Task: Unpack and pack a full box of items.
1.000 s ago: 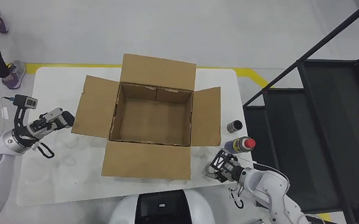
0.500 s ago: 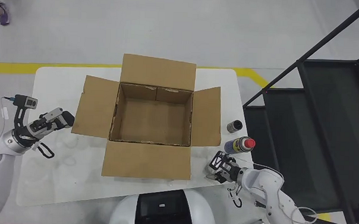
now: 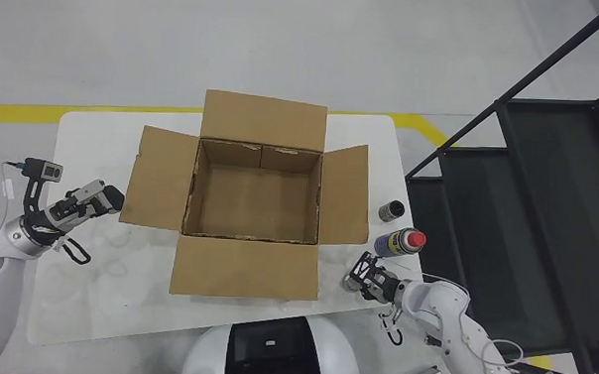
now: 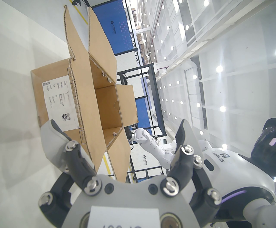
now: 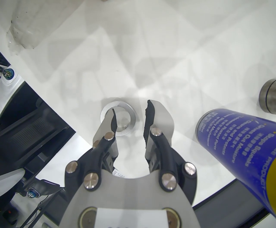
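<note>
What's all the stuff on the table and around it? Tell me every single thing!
cardboard box: one, brown, flaps open, middle of the table
spray can: one, blue with a red cap, on the table beside the box
metal cylinder: one, grey, just past the spray can
metal ring: one, silver, flat on the table near the spray can
table: one, white
shelf rack: one, black, next to the table
floor line: one, yellow, behind the table
left gripper: one, open, beside the box
right gripper: one, closing, at the metal ring
</note>
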Controlling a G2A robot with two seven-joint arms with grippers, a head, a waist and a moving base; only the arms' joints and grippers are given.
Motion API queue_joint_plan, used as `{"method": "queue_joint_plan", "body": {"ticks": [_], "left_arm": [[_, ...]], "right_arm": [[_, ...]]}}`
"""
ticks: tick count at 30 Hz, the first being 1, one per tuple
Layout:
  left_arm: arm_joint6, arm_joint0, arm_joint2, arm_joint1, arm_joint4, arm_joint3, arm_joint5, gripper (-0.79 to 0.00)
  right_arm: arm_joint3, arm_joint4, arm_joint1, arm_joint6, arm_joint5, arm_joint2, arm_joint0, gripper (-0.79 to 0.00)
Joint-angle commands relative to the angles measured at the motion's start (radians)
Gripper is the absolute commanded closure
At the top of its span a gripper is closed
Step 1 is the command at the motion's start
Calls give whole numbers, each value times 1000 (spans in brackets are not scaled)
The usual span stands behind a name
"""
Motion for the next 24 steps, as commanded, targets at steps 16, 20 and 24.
{"method": "queue_joint_plan", "body": {"ticks": [16,20,24], "left_arm": [[0,0,0,0,0,0,0,-785],[0,0,0,0,0,0,0,-785],[0,0,0,0,0,0,0,-785]], "right_arm": [[54,-37,5,3,60,-50,34,0],[46,-53,7,3,77,-56,31,0],[6,-51,14,-11,63,-35,-3,0]]}}
